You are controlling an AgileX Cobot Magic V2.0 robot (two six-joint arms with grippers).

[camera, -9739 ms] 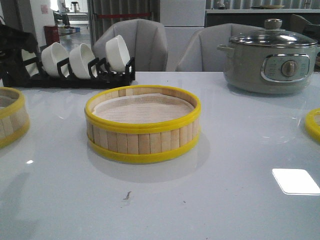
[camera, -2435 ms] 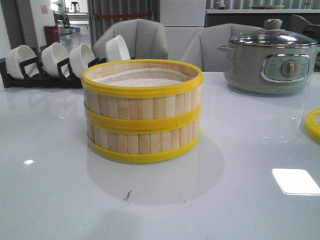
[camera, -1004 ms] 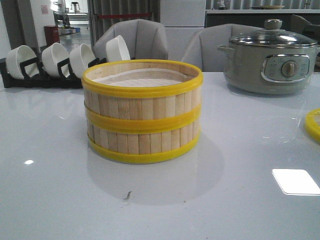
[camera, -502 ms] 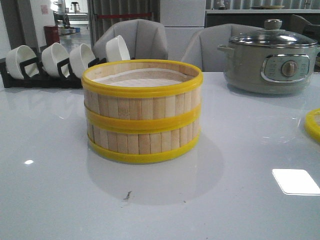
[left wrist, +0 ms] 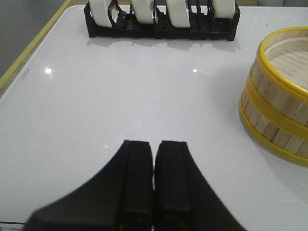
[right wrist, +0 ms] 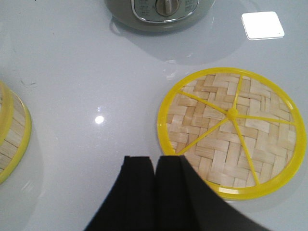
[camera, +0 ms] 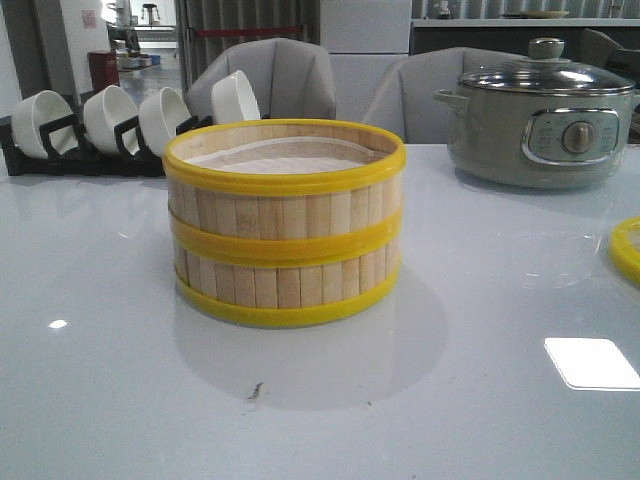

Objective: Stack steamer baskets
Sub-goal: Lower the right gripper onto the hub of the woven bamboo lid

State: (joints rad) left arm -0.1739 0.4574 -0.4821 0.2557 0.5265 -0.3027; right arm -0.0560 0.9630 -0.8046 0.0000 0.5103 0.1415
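Two steamer baskets stand stacked in the middle of the white table, the upper basket sitting squarely on the lower basket. The stack also shows at the edge of the left wrist view and of the right wrist view. My left gripper is shut and empty over bare table, well apart from the stack. My right gripper is shut and empty, just beside the rim of the woven lid. Neither gripper shows in the front view.
The woven bamboo lid lies flat at the table's right; its rim shows in the front view. A grey-green electric pot stands at the back right. A black rack of white bowls stands at the back left. Grey chairs stand behind the table.
Since the oldest frame a second basket, then at the left edge, has come to sit on the middle one. Over the last second nothing has visibly moved.
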